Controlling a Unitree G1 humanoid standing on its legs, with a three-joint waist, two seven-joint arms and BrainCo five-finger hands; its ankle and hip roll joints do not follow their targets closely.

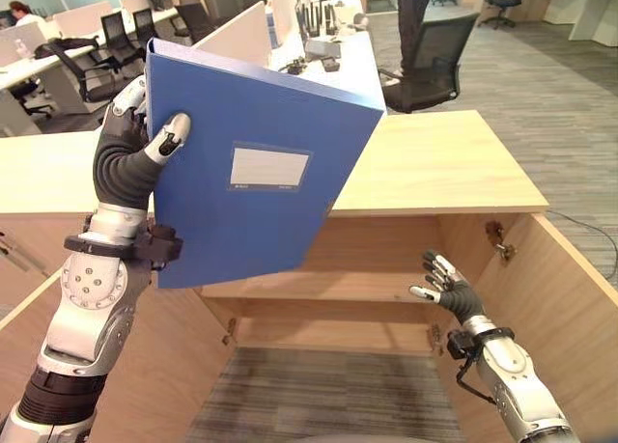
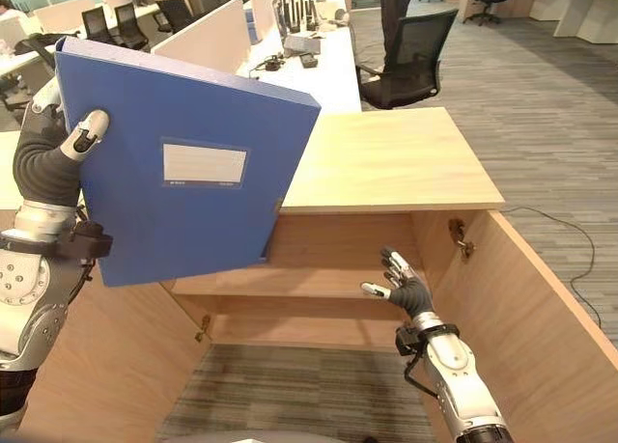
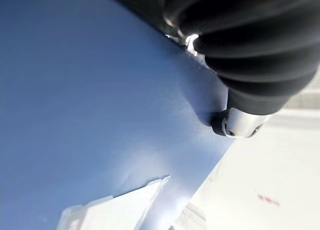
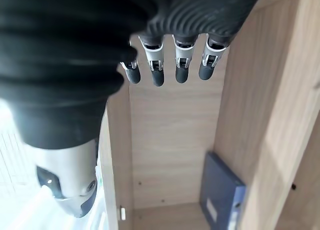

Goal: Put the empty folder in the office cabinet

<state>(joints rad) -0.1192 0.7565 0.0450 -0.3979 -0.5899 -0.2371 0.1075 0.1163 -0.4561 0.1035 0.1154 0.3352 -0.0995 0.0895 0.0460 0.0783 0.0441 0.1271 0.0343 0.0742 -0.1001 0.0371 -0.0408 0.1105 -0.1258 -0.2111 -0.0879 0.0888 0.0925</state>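
Observation:
A blue folder (image 1: pixel 261 173) with a white label is held upright in the air, above the left front of the light wooden cabinet (image 1: pixel 435 163). My left hand (image 1: pixel 130 149) is shut on the folder's left edge, thumb (image 3: pixel 235 122) pressed on the cover (image 3: pixel 90 115). Both cabinet doors stand open, and a shelf (image 1: pixel 319 287) shows inside. My right hand (image 1: pixel 446 284) hovers open in front of the shelf's right end, fingers (image 4: pixel 157 64) straight, holding nothing. In the right wrist view, a second blue folder (image 4: pixel 222 190) lies flat on the shelf inside the cabinet.
The open right door (image 1: pixel 570 298) stands close beside my right arm, and the left door (image 1: pixel 154 366) is below the left arm. Behind the cabinet are a black office chair (image 1: pixel 430 62), desks with partitions and a standing person (image 1: pixel 410 9).

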